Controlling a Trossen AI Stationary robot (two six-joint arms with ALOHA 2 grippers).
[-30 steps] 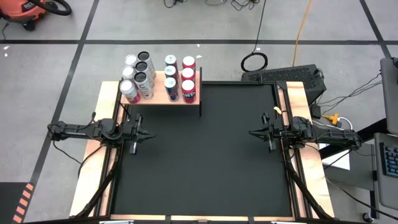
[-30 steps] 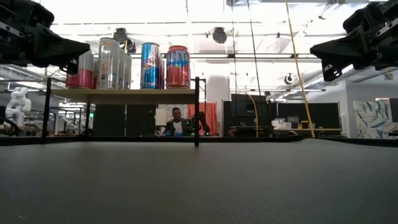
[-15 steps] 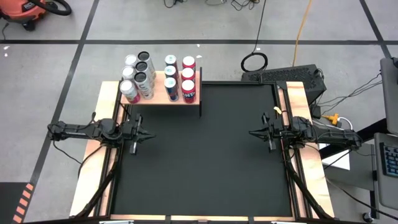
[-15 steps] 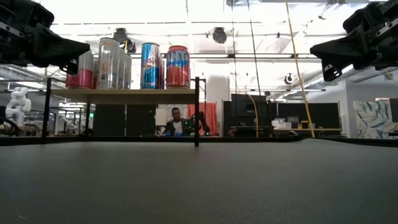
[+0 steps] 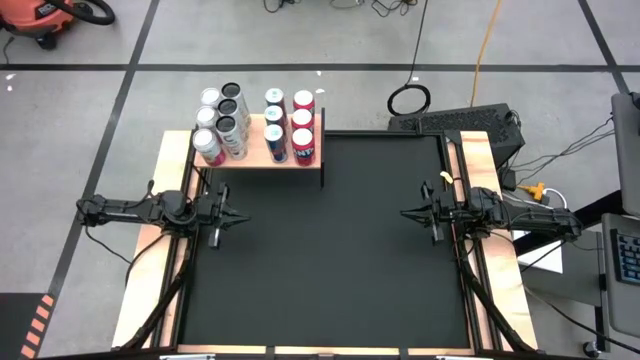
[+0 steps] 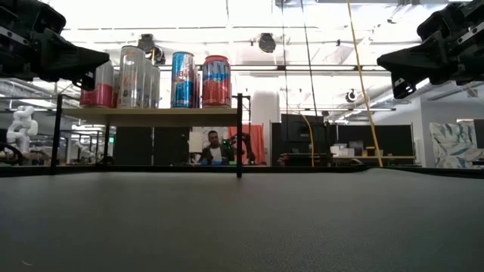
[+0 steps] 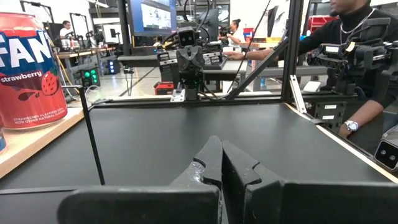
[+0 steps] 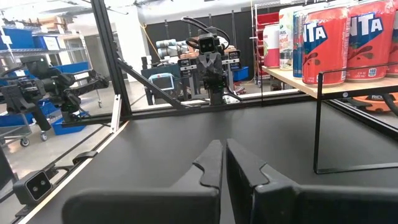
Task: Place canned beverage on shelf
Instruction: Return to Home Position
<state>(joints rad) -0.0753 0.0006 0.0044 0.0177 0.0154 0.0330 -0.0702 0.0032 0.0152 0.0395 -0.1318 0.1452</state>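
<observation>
The pale wooden shelf (image 5: 258,152) on thin black supports stands at the table's far left corner. Several cans stand upright on its top: red ones (image 5: 303,146), blue ones (image 5: 275,140) and silver and pink ones (image 5: 208,147). They also show in the low view (image 6: 216,81). My left gripper (image 5: 243,216) is shut and empty at the table's left edge, above the mat. My right gripper (image 5: 406,214) is shut and empty at the table's right edge. The shut fingers show in the left wrist view (image 7: 221,163) and the right wrist view (image 8: 224,163).
The black mat (image 5: 330,250) covers the table between the two arms. Wooden side rails (image 5: 150,290) run along the left and right edges. A person sits beyond the table's far edge (image 6: 215,147), and another person's arm (image 7: 360,93) shows by the table in the left wrist view.
</observation>
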